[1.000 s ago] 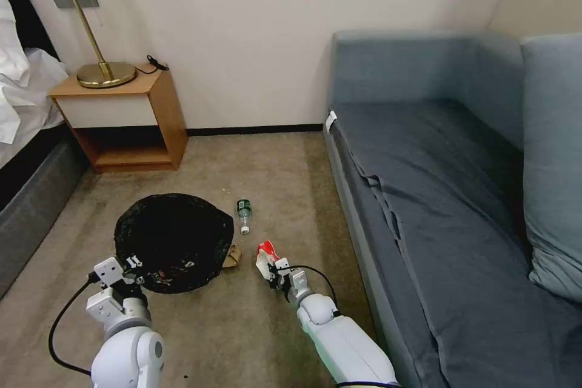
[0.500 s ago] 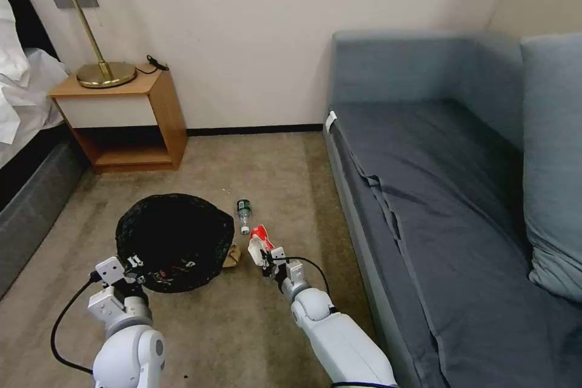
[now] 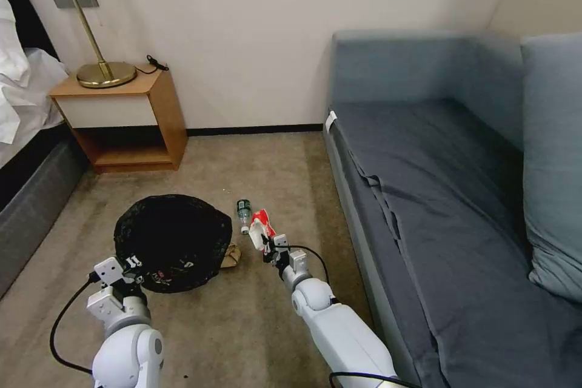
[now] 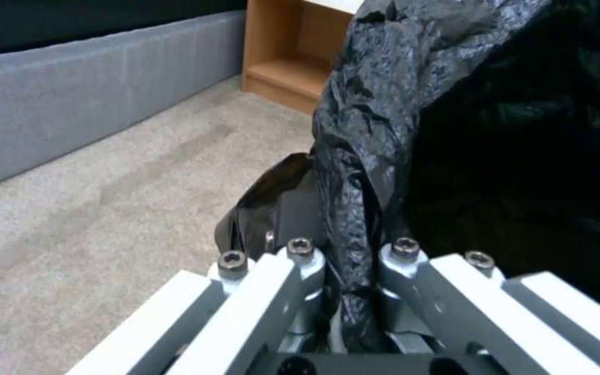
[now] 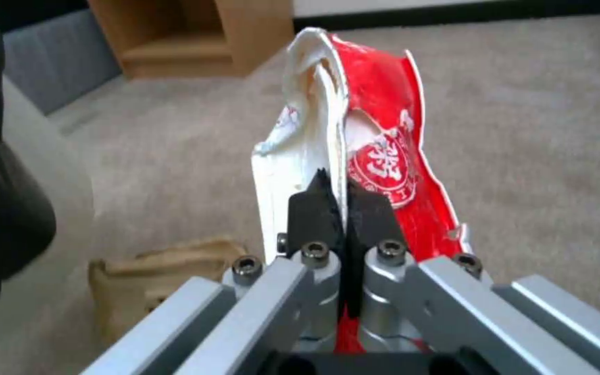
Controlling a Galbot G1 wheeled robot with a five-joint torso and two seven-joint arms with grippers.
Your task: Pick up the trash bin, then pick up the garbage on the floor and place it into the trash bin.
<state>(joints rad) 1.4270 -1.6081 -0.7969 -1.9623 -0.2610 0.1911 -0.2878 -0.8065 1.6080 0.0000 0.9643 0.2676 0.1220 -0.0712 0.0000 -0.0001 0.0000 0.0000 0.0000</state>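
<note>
While the left end effector (image 3: 134, 267) is clamping the trash bin's (image 3: 173, 241) near rim, the right end effector (image 3: 267, 247) is lifting the red-and-white packet (image 3: 259, 225) beside it. Left wrist: black bag (image 4: 383, 130) pinched. Right wrist: packet gripped above the carpet (image 5: 543, 135).

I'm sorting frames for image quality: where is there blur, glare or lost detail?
Head view: evenly lit, the trash bin interior reads as flat black. Left wrist view: the black bag shows glossy highlights on its folds, its inside lost in shadow; left gripper links soft. Right wrist view: the red-and-white packet is reasonably sharp, carpet and tan paper bag behind blurred.
</note>
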